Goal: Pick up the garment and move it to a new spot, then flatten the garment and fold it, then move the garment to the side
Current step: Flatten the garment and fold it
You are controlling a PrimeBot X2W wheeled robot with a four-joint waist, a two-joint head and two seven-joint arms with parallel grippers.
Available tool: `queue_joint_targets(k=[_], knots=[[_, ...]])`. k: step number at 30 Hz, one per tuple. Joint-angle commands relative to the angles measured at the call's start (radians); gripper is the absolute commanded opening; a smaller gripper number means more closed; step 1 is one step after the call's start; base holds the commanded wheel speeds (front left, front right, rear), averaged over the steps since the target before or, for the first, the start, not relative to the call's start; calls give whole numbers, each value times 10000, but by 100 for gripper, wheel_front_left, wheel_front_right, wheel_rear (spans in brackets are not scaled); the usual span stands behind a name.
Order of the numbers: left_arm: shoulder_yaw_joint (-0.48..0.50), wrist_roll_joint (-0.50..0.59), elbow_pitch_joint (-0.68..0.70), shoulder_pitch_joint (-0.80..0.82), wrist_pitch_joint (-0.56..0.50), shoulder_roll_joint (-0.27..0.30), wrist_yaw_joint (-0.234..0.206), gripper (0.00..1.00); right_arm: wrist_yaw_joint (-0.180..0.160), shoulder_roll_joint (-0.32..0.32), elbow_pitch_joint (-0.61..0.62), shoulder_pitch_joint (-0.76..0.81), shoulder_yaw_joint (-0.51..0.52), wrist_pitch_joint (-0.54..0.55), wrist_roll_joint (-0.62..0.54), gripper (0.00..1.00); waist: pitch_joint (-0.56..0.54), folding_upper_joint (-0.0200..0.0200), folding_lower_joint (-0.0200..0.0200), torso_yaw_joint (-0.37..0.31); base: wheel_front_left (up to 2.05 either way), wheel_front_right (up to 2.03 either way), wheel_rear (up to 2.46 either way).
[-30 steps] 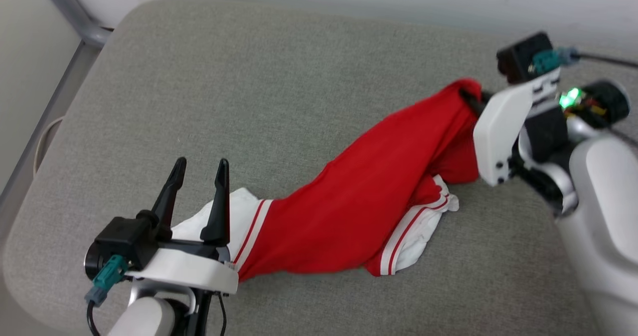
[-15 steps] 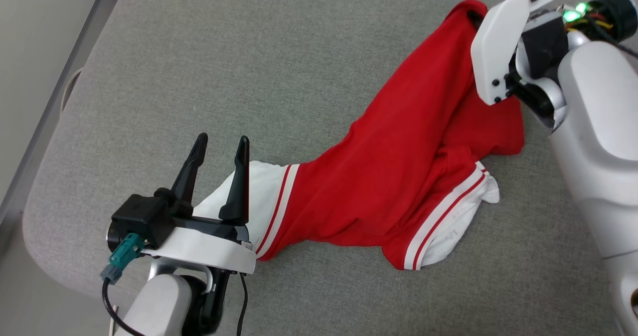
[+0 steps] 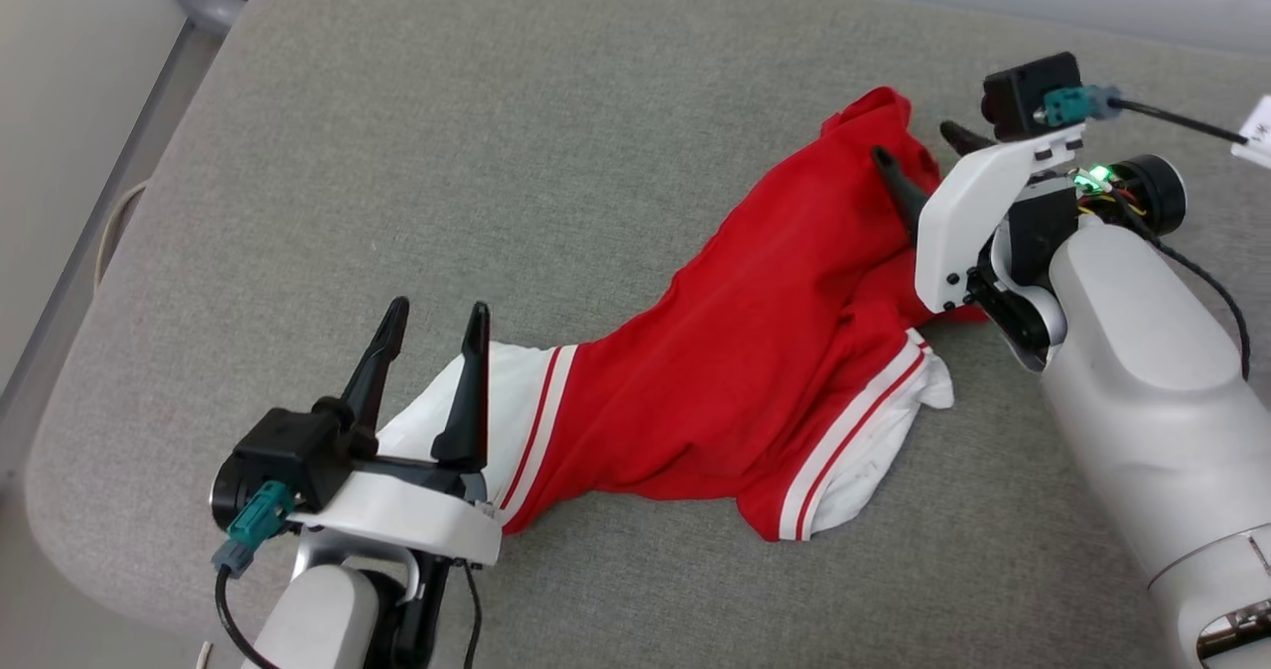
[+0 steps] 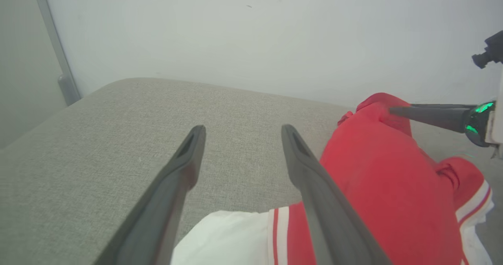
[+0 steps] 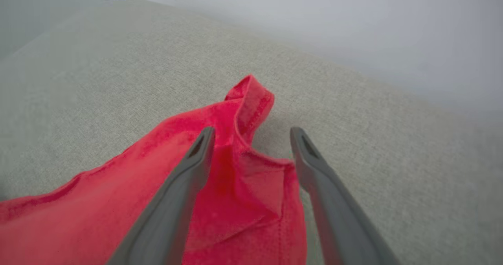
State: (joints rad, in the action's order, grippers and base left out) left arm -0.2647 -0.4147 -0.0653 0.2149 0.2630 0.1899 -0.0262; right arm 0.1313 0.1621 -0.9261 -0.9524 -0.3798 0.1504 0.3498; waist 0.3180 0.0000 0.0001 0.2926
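Lying on the cushion: the garment (image 3: pixel 735 381), a red jersey, stretches in a crumpled band across the grey fabric cushion (image 3: pixel 496 153), running in the head view from lower left up toward the right.
Sleeves: one white sleeve (image 3: pixel 452 416) with red-and-white striped trim spreads flat at the near-left end. The other sleeve (image 3: pixel 874 431) is bunched along the near edge, right of centre.
Left gripper: the left gripper (image 3: pixel 438 307) is poised over the flat white sleeve, its two dark fingers set apart with nothing between them. They do not touch the cloth.
Right gripper: the right gripper (image 3: pixel 914 141) sits at the far-right end of the jersey, fingers spread and gripping nothing. In the right wrist view one finger lies over red cloth and the other mostly over bare cushion, with a raised red fold (image 5: pixel 251 100) just beyond the tips.
Backdrop: a pale wall (image 4: pixel 251 29) rises behind the cushion, and a green light (image 3: pixel 1095 173) glows on the right wrist.
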Motion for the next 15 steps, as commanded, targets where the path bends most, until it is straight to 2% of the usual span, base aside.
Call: queue_joint_targets(k=[1, 8, 12, 15], knots=[[93, 94, -52, -201, 24, 98, -19, 100, -10, -82, -87, 227, 81, -736, 1, 100, -286, 0, -1, -241, 0, 0, 0], [223, 247, -105, -763, 3, 295, -257, 100, -10, -270, 1, 1065, 679, -3289, -278, 100, -1178, 0, -1, -607, 0, 0, 0], [232, 258, -11, -1075, -124, 384, -416, 100, -10, -227, 275, 1856, 916, -3782, -448, 100, -1617, 0, -1, -751, 0, 0, 0], [233, 237, 87, -1277, -214, 441, -503, 100, -10, -292, 509, 2705, 1012, -3657, -445, 100, -1865, 0, -1, -831, 0, 0, 0]])
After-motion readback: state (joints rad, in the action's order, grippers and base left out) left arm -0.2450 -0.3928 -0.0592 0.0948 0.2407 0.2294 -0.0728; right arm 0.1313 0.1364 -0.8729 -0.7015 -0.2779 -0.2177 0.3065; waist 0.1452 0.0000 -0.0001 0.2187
